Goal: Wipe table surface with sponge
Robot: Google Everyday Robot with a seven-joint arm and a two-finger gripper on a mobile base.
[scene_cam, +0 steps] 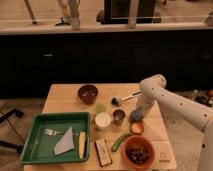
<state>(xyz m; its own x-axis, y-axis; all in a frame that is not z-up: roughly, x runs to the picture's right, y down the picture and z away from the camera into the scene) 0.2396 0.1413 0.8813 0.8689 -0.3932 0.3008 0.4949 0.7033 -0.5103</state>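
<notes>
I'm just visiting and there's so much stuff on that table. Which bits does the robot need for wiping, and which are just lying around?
For the job:
- table surface
- sponge, blue, at the right side
- gripper, down at the sponge

Just lying about:
- green tray with fork, cloth and corn
- dark bowl
- white cup
- metal cup
- brown bowl
- black-and-white block

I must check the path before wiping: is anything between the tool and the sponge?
Nothing visible does. The tool is low at the sponge on the right part of the table surface. The metal cup stands just left of the sponge and the orange piece just in front.
</notes>
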